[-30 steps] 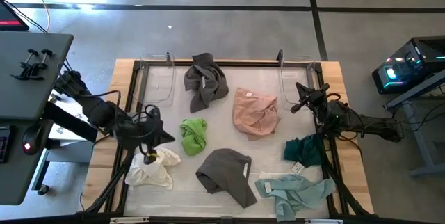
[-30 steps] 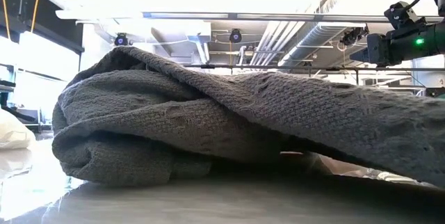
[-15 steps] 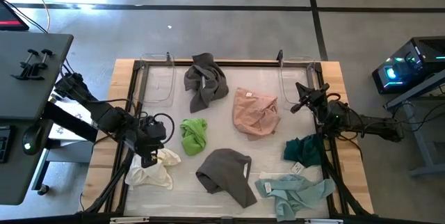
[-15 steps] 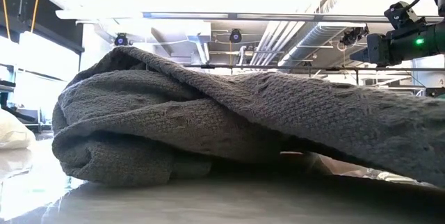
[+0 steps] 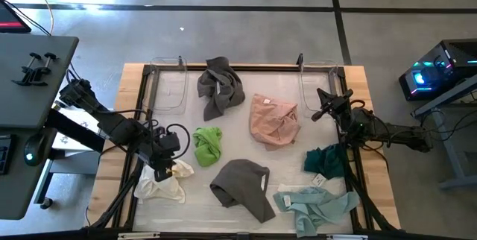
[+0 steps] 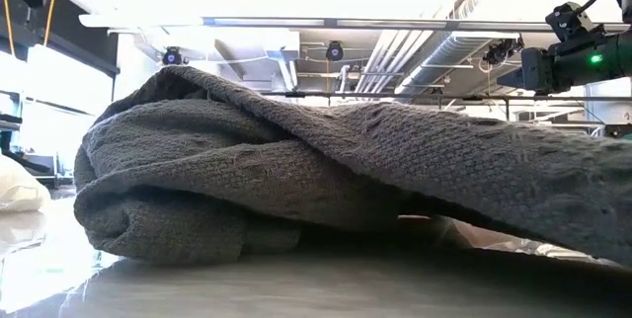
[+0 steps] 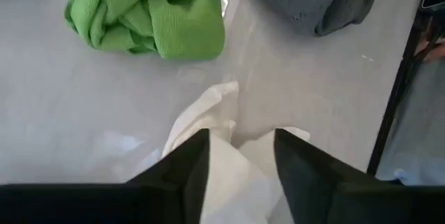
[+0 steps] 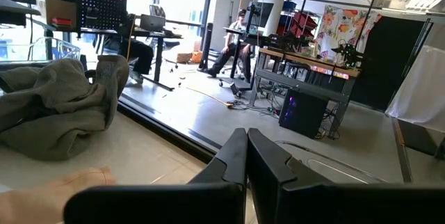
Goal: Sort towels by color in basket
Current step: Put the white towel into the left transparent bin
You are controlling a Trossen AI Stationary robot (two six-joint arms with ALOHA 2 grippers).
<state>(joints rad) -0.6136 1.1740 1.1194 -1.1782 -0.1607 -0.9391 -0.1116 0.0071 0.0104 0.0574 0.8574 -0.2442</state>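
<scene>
Grey desk (image 5: pixel 33 68), seated person (image 8: pixel 233 40), computer (image 5: pixel 436 68)

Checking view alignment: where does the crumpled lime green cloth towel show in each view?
High view: lime green cloth towel, centre-left of the table, beside the left pincer.
Low view: not in it.
Left wrist view: same towel, beyond the fingers.
Right wrist view: not in it.
Shared landmark: cream cloth towel.

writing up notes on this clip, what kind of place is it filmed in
Most likely a robotics lab or workshop, not a home. The right wrist view shows desks with computers and a person seated at a workstation, and the low view shows exposed ceiling pipes overhead. The towels lie on a framed table standing on a bare concrete floor.
</scene>
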